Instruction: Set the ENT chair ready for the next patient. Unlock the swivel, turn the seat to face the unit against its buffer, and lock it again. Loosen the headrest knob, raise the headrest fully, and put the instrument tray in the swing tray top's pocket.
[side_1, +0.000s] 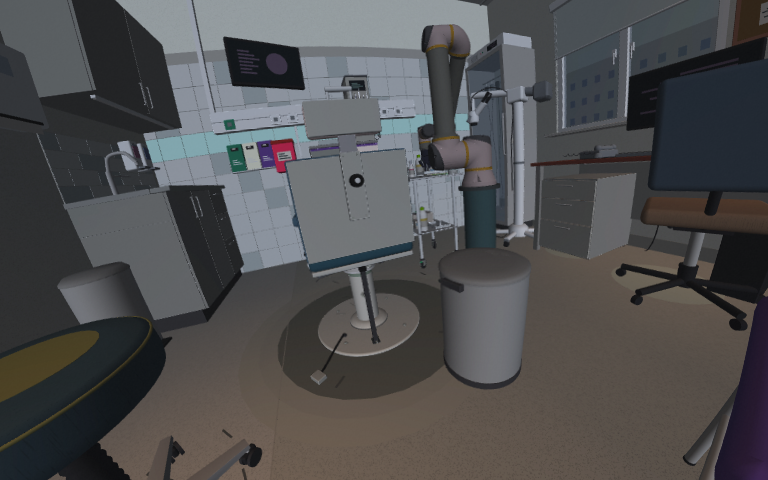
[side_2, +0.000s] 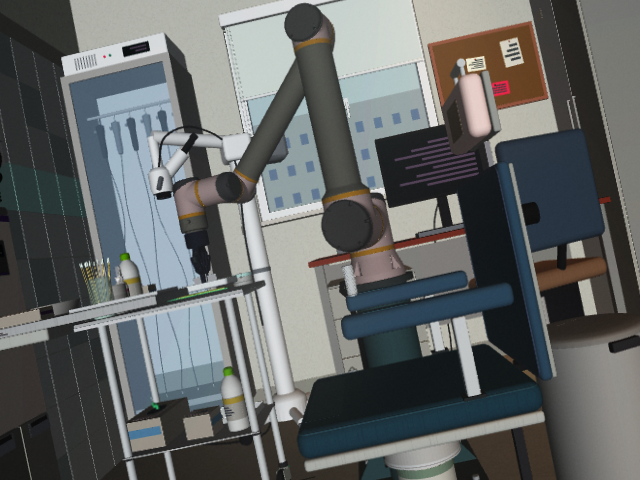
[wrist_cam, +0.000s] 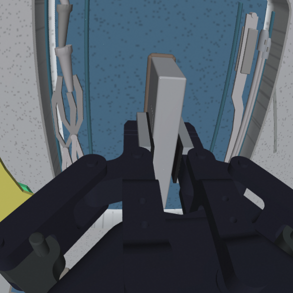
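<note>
The instrument tray is mostly cut off by the wrist camera's edges, a blue-lined tray with steel instruments along its sides, lifted just above the trolley top. Its upright grey handle is clamped in my closed gripper, which points straight down over the trolley. The ENT chair stands to the right of the trolley, blue-cushioned, with its headrest raised above the backrest. The black headrest knob sits on the grey back of the backrest. The swing tray top's pocket is not visible.
A grey waste bin stands on the floor beside the chair base. The trolley carries a beaker on its top shelf, and a bottle and boxes on its lower shelf. A glass cabinet and a white lamp stand rise behind it.
</note>
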